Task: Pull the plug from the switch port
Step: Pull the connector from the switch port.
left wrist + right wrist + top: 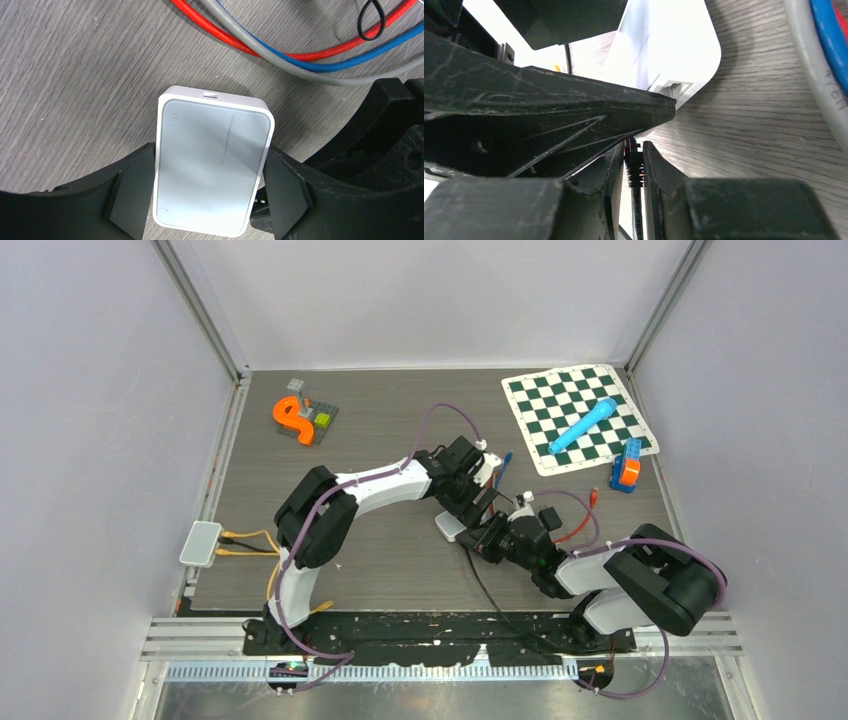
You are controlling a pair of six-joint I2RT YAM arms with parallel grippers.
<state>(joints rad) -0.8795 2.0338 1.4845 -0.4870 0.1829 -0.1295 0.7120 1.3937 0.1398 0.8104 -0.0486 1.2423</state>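
A white TP-Link switch (212, 160) lies flat on the wood table. My left gripper (210, 192) is shut on it, one black finger on each long side. In the top view the switch (449, 527) sits mid-table under the left gripper (466, 502). My right gripper (634, 150) is part open around a black plug (633, 164) with a ribbed boot, and its black cable runs back between the fingers. The plug's tip is hidden behind a black finger at the switch's edge (664, 50). An empty port (676, 88) shows beside it. The right gripper (488, 540) sits just right of the switch.
Red (220, 30), blue (350, 62) and grey (280, 60) cables lie just beyond the switch. A second white switch (200, 543) with yellow cables sits at the left edge. A checkered mat (578, 415), a blue tube (582, 425) and orange toys (292, 418) lie at the back.
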